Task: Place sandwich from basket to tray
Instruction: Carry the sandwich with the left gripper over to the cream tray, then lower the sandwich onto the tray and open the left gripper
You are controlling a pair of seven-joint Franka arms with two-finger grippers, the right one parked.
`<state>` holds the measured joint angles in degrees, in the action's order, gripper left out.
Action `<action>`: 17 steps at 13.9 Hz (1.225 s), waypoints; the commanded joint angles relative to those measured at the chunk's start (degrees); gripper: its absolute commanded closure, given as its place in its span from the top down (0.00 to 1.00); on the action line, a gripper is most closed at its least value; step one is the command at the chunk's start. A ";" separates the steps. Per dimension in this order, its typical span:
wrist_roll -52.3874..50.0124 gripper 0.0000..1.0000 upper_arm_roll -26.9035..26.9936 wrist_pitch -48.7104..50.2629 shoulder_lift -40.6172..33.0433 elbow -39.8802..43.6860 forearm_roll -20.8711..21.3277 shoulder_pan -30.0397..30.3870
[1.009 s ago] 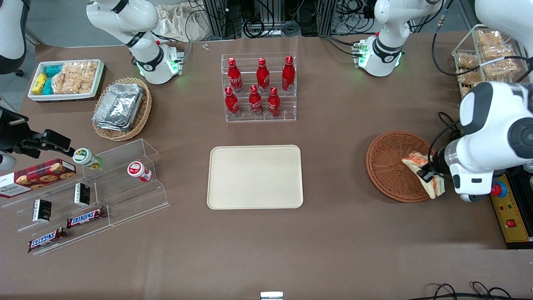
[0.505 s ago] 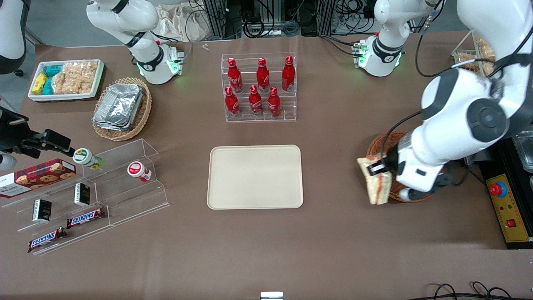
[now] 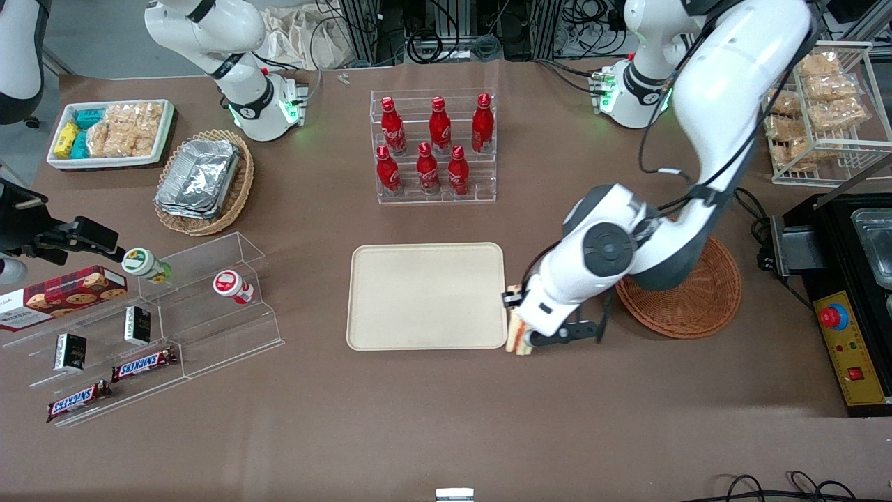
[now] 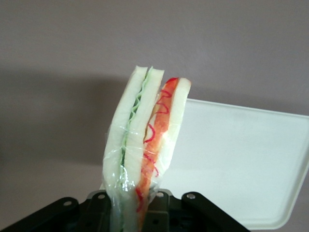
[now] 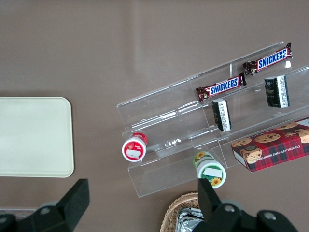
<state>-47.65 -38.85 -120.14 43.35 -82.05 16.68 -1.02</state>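
Carried out of the basket (image 3: 697,303), the sandwich (image 3: 516,339) is now hanging pinched in the gripper (image 3: 514,328) just beside the tray (image 3: 425,296); bottles (image 3: 435,146) are standing farther off.

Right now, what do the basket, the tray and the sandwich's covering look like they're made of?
Basket: reddish-brown woven wicker, visibly ribbed. Tray: smooth matte cream, probably plastic. Sandwich, held in the gripper at the tray's edge: soft white bread under glossy clear film, likely plastic wrap.

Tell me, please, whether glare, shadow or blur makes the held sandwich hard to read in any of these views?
Left wrist view: sandwich sharp in the gripper, plastic wrap glinting faintly, tray washed out pale, soft shadow on the tablecloth. Front view: even light, but the arm covers most of the sandwich. Right wrist view: sandwich absent.
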 commanded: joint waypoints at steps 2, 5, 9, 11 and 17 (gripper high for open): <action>-3.22 0.00 7.01 -0.53 4.54 3.03 1.34 -9.24; -4.20 0.00 8.88 -1.06 6.04 2.59 0.64 -12.25; -7.19 0.06 8.88 -1.06 7.27 2.50 0.38 -12.78; -8.94 0.13 8.88 -0.98 7.27 2.07 0.29 -13.22; -13.87 1.00 10.36 -0.54 7.18 1.54 1.34 -14.71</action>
<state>-59.72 -30.09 -121.33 49.86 -81.54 16.83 -15.00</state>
